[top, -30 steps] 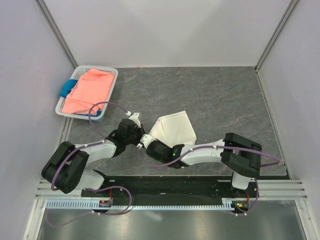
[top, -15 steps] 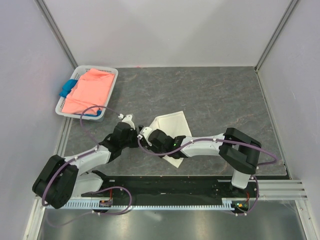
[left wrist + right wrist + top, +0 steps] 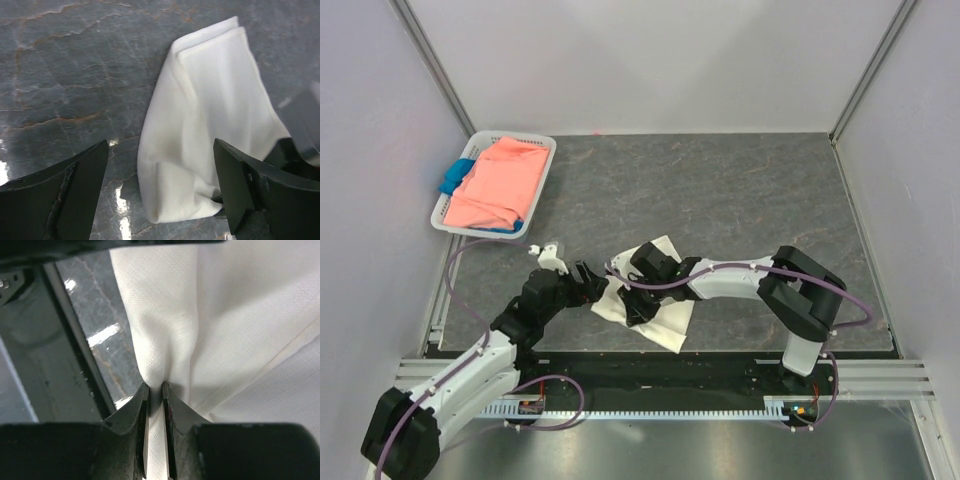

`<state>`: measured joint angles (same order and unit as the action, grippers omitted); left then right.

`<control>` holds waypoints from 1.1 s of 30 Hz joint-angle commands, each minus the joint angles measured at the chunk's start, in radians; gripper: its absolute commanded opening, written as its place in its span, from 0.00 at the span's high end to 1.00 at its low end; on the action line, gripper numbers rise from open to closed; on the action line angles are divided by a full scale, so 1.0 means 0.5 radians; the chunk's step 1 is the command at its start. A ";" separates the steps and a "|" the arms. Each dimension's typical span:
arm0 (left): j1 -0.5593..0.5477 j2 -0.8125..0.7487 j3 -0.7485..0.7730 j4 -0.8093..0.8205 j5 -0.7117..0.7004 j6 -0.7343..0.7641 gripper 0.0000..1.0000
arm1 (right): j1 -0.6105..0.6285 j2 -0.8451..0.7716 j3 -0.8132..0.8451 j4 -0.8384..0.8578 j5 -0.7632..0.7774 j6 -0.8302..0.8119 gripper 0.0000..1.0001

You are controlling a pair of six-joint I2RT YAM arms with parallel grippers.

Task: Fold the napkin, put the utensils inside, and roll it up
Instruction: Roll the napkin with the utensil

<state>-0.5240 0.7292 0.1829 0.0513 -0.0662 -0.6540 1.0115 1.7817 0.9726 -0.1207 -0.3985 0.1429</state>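
Note:
The off-white napkin lies folded and bunched on the dark stone table near the front middle. In the left wrist view the napkin runs away from me as a long folded strip with a tucked near corner. My left gripper stands open just left of it, and in its own view the left gripper straddles the near end without touching. My right gripper is shut on a pinched ridge of the napkin; from above the right gripper sits over the cloth. The utensils are out of view.
A white basket at the back left holds a salmon-pink cloth and a blue cloth. Grey walls close in both sides and the back. The black rail carrying the arm bases runs along the table's front edge.
My left gripper has opened, let go of the napkin and drawn back to the left. My right gripper has closed on a fold, and the napkin has been pulled in toward the front.

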 commanded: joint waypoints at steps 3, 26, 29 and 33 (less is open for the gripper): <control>-0.001 -0.185 -0.151 0.259 0.362 0.093 0.08 | -0.148 0.152 -0.028 -0.252 -0.574 0.092 0.89; -0.007 0.315 -0.081 0.302 0.537 0.044 0.23 | -0.544 0.572 0.129 -0.289 -1.213 0.227 0.90; -0.007 0.364 -0.065 0.269 0.583 0.007 0.27 | -0.553 0.578 0.135 -0.298 -1.213 0.233 0.90; -0.011 0.446 -0.016 0.189 0.632 -0.008 0.41 | -0.563 0.572 0.153 -0.317 -1.188 0.230 0.90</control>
<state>-0.5240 0.9131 0.1280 0.2054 0.2104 -0.6342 0.7403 2.0453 1.0313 -0.2573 -1.0683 0.2852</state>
